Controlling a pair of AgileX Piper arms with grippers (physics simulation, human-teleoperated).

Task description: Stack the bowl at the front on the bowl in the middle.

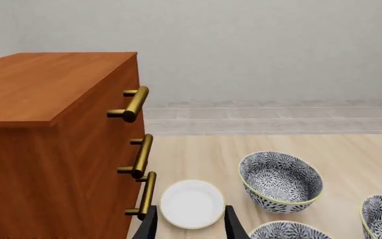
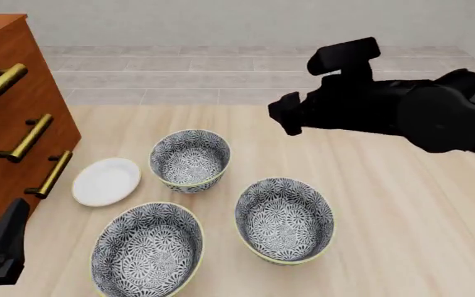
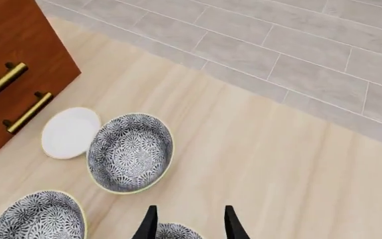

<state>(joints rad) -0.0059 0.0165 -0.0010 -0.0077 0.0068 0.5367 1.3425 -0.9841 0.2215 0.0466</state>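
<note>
Approach step: right claw open and empty, high over the worktop, left claw open and idle; front bowl sits near middle bowl, apart, needing a rim grasp next.

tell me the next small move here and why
Probably lower the right gripper toward the bowl at the front. That bowl stands loose on the table, the gripper is open and holds nothing, and the bowl in the middle sits empty right beside it.
</note>
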